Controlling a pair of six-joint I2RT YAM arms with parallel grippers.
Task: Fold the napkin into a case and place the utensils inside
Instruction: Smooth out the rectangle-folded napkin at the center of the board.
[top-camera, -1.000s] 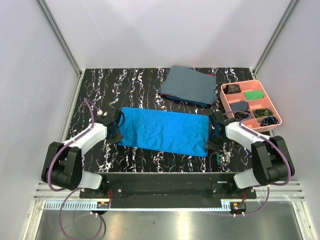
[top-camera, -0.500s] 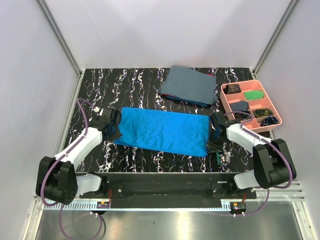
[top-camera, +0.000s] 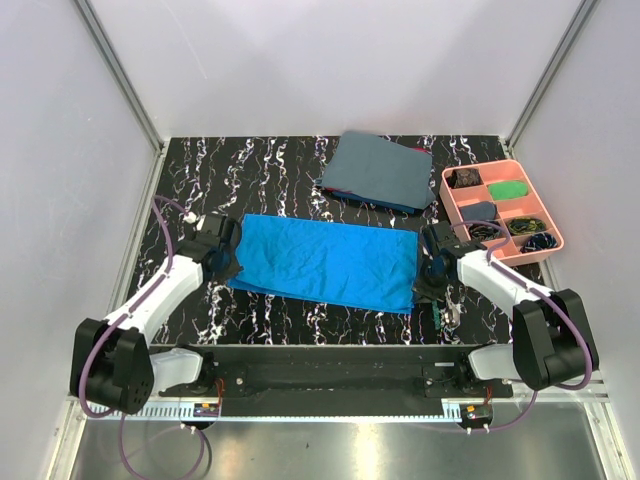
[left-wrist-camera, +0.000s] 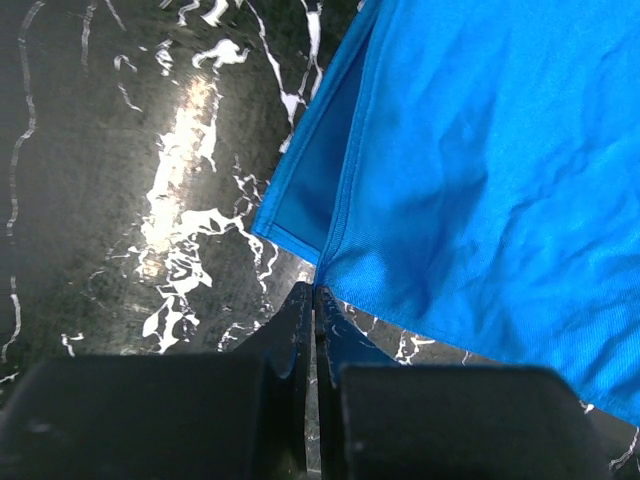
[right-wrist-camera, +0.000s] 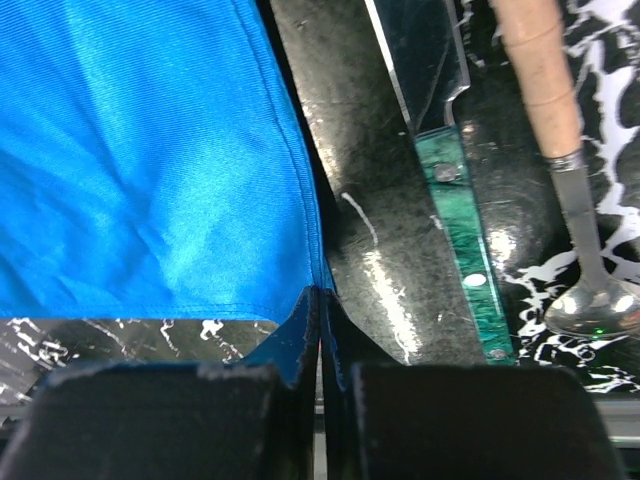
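Note:
The bright blue napkin lies as a wide folded rectangle across the middle of the black marble table. No narrow case is in view. My left gripper is shut on the napkin's near left corner, with its jaws closed on the hem in the left wrist view. My right gripper is shut on the near right corner. The utensils lie just right of the napkin: a green-handled knife and a spoon with a pale handle.
A dull grey-blue cloth lies at the back. A pink compartment tray with small items stands at the back right. White walls enclose the table on three sides.
My left arm has lifted the napkin's near left corner a little. My right gripper has barely moved.

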